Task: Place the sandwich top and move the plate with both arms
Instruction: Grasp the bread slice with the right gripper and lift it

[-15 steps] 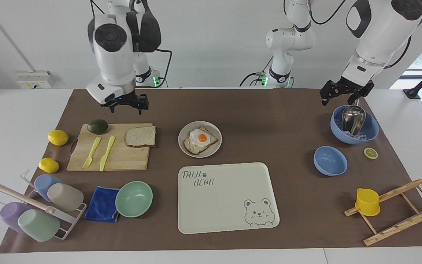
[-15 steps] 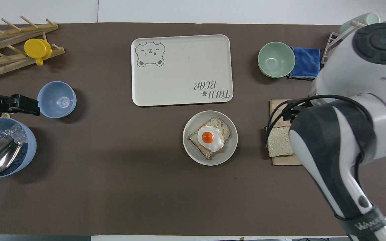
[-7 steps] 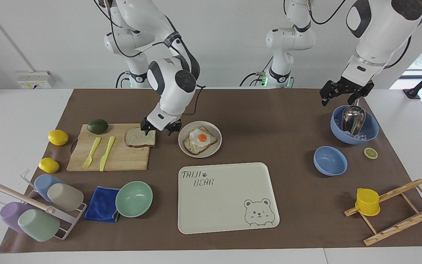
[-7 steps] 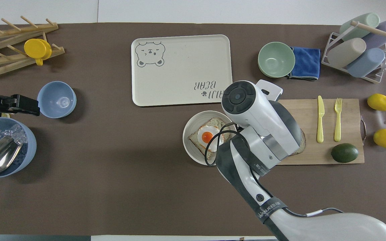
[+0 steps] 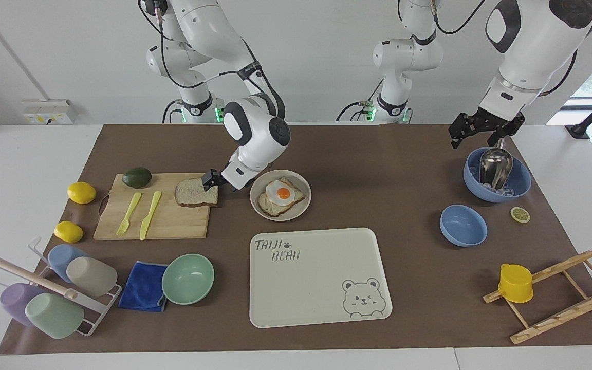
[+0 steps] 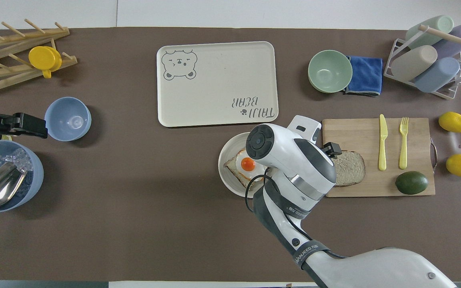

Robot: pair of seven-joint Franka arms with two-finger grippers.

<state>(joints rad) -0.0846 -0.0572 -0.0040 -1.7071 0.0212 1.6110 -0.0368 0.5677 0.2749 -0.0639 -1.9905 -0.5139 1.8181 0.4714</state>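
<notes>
The sandwich top (image 5: 193, 193) is a plain bread slice lying on the wooden cutting board (image 5: 172, 221); it also shows in the overhead view (image 6: 350, 173). The plate (image 5: 302, 205) sits beside the board toward the left arm's end and bears toast with a fried egg (image 5: 281, 194); its rim shows in the overhead view (image 6: 223, 176). My right gripper (image 5: 217, 183) is tilted and low at the bread's edge nearest the plate, and it shows in the overhead view (image 6: 330, 150). My left gripper (image 5: 474, 140) waits, open, over the rim of the blue ice bowl (image 5: 519, 187).
A cream bear tray (image 5: 321, 293) lies farther from the robots than the plate. A yellow knife, a fork (image 5: 129, 213) and an avocado (image 5: 137, 177) share the board. A mint green bowl (image 5: 188, 278), a blue cloth, a cup rack, lemons, a small blue bowl (image 5: 463, 225) and a wooden rack stand around.
My right arm swung from above the board's robot-side edge down to the bread, then tilted and lowered onto the slice's plate-side edge. The left arm has not moved.
</notes>
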